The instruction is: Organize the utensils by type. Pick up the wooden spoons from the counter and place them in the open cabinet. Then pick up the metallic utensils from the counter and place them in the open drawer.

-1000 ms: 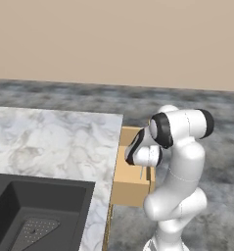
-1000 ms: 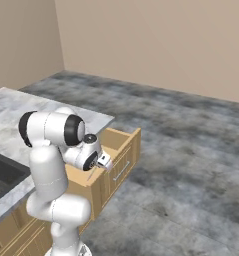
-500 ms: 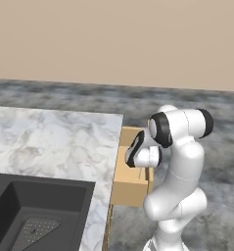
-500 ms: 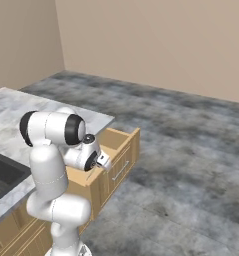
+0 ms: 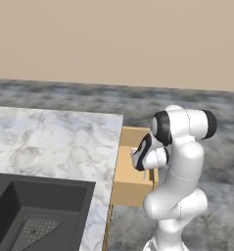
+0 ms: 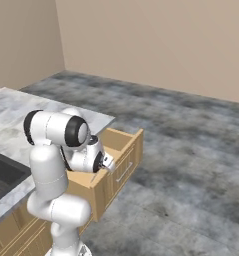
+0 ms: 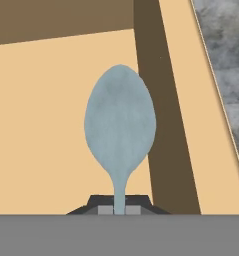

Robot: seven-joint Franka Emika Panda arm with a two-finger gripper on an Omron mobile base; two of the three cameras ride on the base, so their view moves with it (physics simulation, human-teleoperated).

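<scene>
My gripper (image 7: 119,207) is shut on the thin handle of a bluish metallic utensil (image 7: 120,120), a small spoon whose oval bowl points away from the hand. The spoon hangs over the tan flat bottom of the open drawer (image 7: 41,125), close to one of its side walls. In the base views the hand (image 5: 148,154) reaches down over the drawer (image 5: 130,181), which is pulled out from the end of the marbled counter (image 5: 50,142). From the right, the hand (image 6: 105,161) sits just above the drawer's front corner (image 6: 122,160). The wooden spoons and the open cabinet are out of view.
A dark sink (image 5: 35,206) is sunk into the counter at the lower left. Grey stone floor (image 6: 191,165) stretches beyond the drawer to beige walls. A silver handle (image 6: 125,171) is mounted on the drawer front.
The hand has barely shifted over the drawer. The spoon stays gripped.
</scene>
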